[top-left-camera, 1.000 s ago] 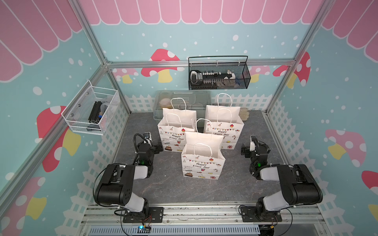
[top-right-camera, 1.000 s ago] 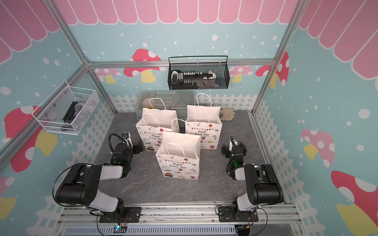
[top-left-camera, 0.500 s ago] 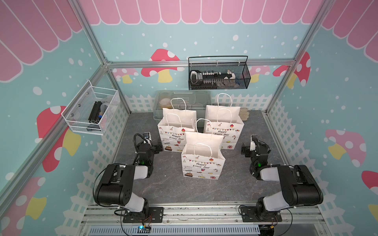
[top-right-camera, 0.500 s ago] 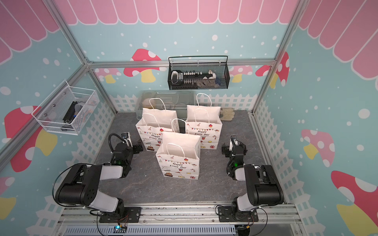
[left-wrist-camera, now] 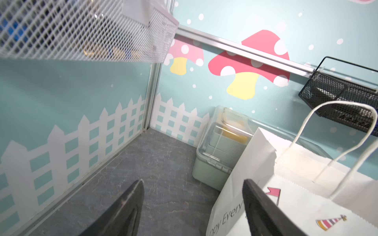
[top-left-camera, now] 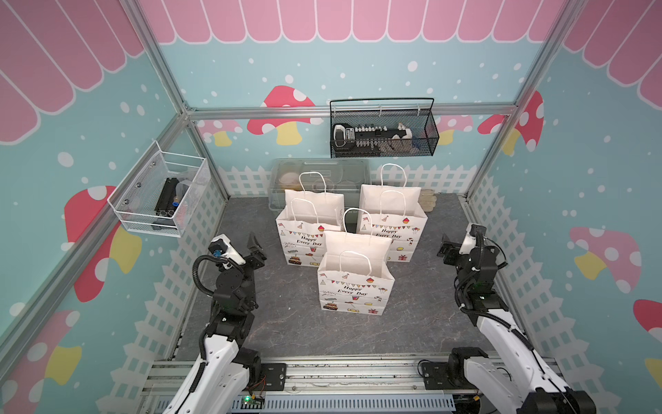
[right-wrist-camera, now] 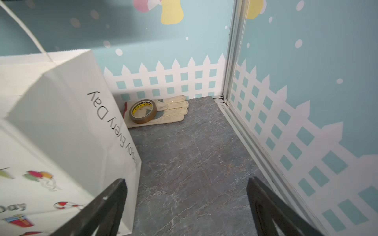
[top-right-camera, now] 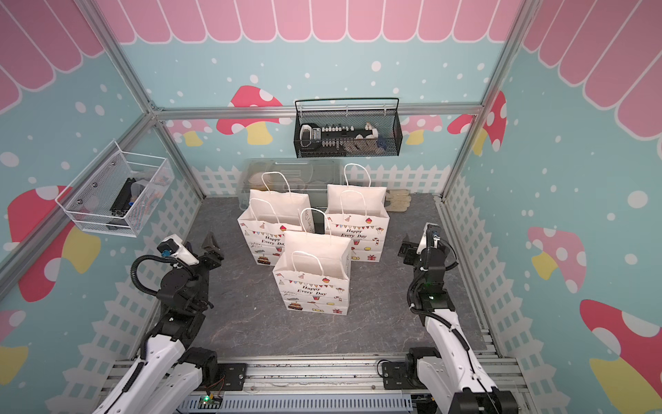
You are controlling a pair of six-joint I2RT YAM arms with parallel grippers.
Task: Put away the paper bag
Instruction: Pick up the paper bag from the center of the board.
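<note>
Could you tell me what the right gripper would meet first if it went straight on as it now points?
Nothing shows close ahead, only bare tabletop. Farther on, the open right gripper would probably meet the glove under the tape roll, or the back wall just behind it; depth is unclear.

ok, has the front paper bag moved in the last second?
No. In a top view the front paper bag keeps the same place against the black wire basket on the back wall and the metal base rail; no shift either way.

Bright, even light with faint shadows. Top views bow toward 9 and 3 o'clock. In the left wrist view the mesh basket (left-wrist-camera: 81, 32) is blurred.
</note>
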